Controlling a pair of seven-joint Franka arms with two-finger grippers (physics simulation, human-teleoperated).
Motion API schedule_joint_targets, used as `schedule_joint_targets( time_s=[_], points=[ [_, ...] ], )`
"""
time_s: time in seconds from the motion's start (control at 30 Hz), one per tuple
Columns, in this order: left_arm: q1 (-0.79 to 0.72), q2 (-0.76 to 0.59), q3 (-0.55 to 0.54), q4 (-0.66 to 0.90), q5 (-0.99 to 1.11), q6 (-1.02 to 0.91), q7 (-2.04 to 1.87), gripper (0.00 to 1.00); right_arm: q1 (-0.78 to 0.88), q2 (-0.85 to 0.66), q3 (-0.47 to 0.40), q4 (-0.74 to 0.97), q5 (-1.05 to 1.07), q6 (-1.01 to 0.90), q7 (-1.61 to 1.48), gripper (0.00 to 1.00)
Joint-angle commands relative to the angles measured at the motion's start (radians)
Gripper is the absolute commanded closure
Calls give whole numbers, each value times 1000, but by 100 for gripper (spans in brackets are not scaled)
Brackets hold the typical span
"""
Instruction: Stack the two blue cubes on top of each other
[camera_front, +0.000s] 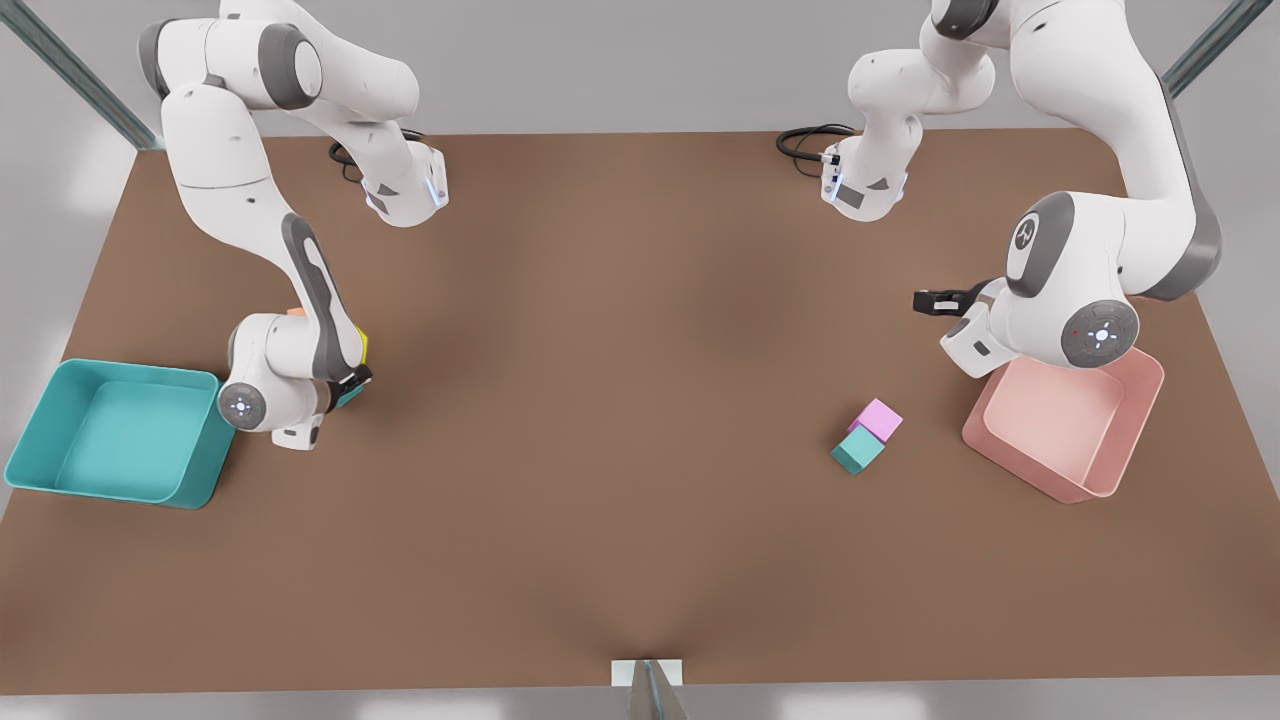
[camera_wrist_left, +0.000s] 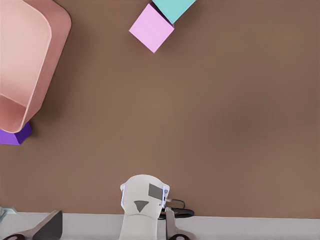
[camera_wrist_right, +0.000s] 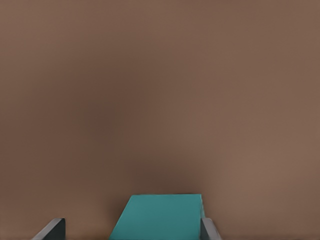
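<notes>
The brown table (camera_front: 640, 550) carried a teal bin (camera_front: 40, 440) at the front view's left edge and a pink bin (camera_front: 1130, 470) at its right. The right arm was bent low beside the teal bin, apparently to get at the first blue cube (camera_wrist_right: 160, 217). The right gripper (camera_front: 347, 388) straddled that cube at table level, its fingers (camera_wrist_right: 52, 227) spread, one pad against the cube and the other with a gap, so the grip looked not yet closed. The left gripper (camera_front: 930, 300) waited beside the pink bin, fingers apart and empty. The second blue cube (camera_front: 857, 450) sat well across the table, touching a pink cube (camera_front: 880, 418), which may crowd a stack built there. A purple cube (camera_wrist_left: 12, 135) peeked from behind the pink bin, mostly hidden. Yellow (camera_front: 365, 345) and orange (camera_front: 297, 312) slivers behind the right arm were too covered to identify. The first blue cube's near edge was cut off in the right wrist view.
</notes>
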Motion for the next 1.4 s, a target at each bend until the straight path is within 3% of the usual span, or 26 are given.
schedule_joint_targets(
  time_s=[0.0,1.33,1.37],
  points=[
    [0,-1,0,0,1,0,1,0,0,3,-1,0,-2,0,63,0],
    [-3,-1,-2,2,1,-1,1,0,2,52,2,34,-74,-76,-100,0],
    [-3,-1,-2,2,1,-1,1,0,2,52,2,34,-74,-79,-108,4]
  ],
)
